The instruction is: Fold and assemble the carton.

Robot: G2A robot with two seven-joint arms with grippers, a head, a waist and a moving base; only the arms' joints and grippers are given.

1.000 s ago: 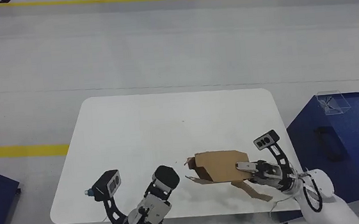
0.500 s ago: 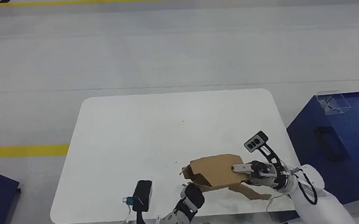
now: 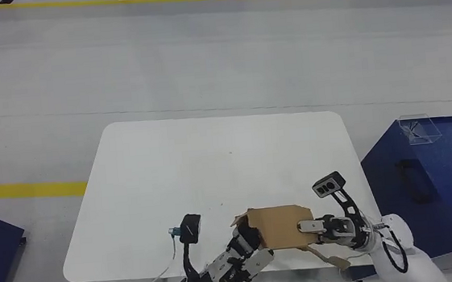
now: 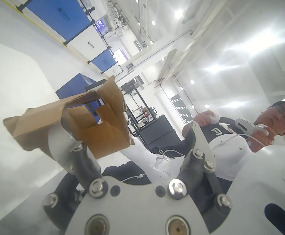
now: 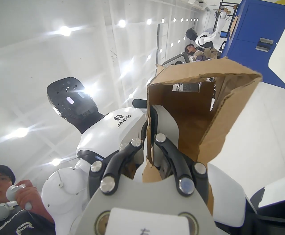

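Above the near edge of the white tabletop (image 3: 172,170), right of middle, is a brown cardboard carton (image 3: 280,223), partly opened into a tube with loose flaps; whether it rests on the surface cannot be told. It lies between the two arms. The right fingers (image 5: 165,124) pinch one wall of the carton, one inside and one outside. The left fingers (image 4: 58,142) are spread wide, one against a flap at the carton's other end, the other well apart from it.
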